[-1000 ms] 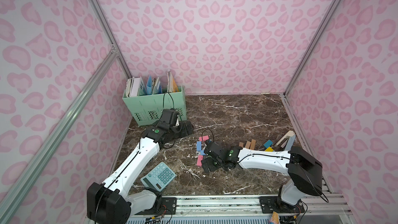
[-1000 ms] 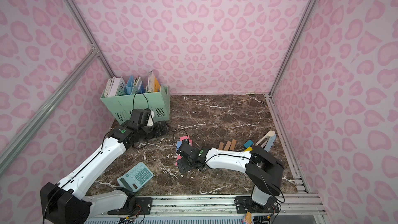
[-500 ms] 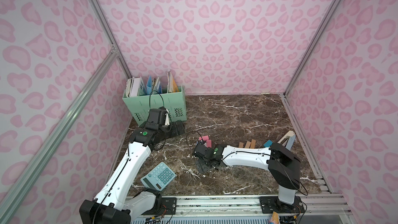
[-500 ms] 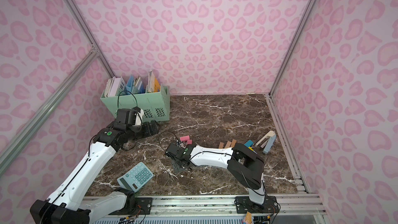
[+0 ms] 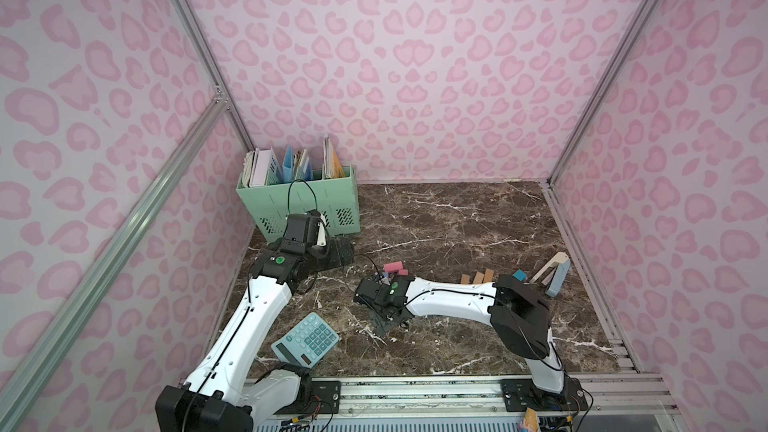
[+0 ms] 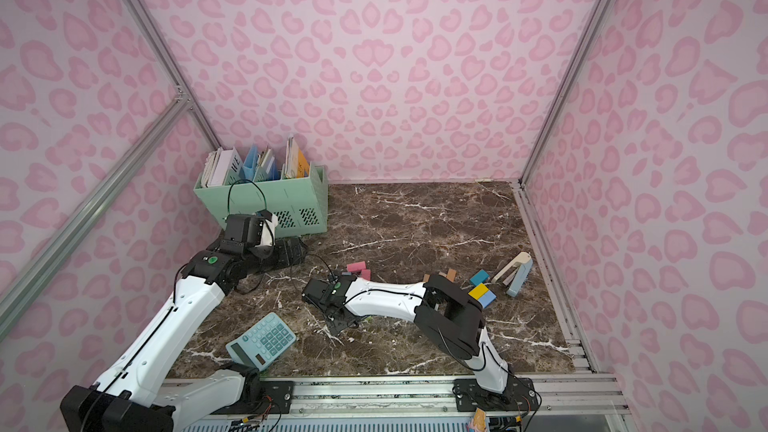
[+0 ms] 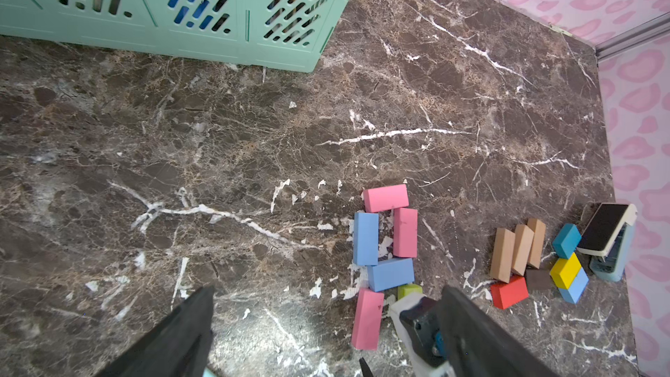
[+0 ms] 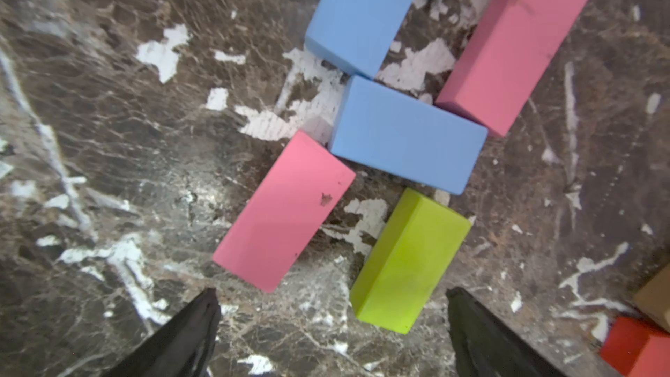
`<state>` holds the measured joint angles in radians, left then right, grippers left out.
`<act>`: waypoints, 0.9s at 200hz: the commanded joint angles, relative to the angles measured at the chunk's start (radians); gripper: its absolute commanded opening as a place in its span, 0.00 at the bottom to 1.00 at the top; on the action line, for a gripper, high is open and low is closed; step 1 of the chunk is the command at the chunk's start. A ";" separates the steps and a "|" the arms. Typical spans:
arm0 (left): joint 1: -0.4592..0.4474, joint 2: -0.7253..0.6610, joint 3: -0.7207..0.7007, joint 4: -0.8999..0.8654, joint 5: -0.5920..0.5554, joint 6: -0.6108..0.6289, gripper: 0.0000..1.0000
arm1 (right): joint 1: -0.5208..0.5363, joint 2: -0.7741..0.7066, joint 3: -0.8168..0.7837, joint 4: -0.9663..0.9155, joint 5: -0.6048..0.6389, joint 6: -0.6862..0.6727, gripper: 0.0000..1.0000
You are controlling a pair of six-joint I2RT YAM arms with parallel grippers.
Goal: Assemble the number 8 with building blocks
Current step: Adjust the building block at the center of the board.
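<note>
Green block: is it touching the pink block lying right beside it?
Apart. The right wrist view shows a strip of bare table between the green block and the pink block, all along their facing sides.

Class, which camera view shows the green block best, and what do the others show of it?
The right wrist view: the green block lies whole and close, beside a pink block. The left wrist view shows only one end; the right arm hides the rest. In both top views that arm covers it.
</note>
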<state>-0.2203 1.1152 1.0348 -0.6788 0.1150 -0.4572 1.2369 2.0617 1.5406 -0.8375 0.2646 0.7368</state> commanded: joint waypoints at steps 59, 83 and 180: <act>0.001 -0.003 -0.029 0.048 -0.003 0.022 0.98 | 0.005 0.041 0.035 -0.107 0.078 0.035 0.99; 0.003 -0.004 -0.033 0.050 -0.003 0.022 0.99 | 0.005 0.043 0.035 -0.109 0.089 0.039 0.99; 0.004 -0.005 -0.042 0.054 -0.003 0.020 0.99 | 0.015 0.030 0.027 -0.090 0.117 0.031 0.99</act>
<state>-0.2176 1.1149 0.9951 -0.6361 0.1146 -0.4427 1.2461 2.1033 1.5661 -0.9218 0.3550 0.7631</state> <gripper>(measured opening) 0.985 0.992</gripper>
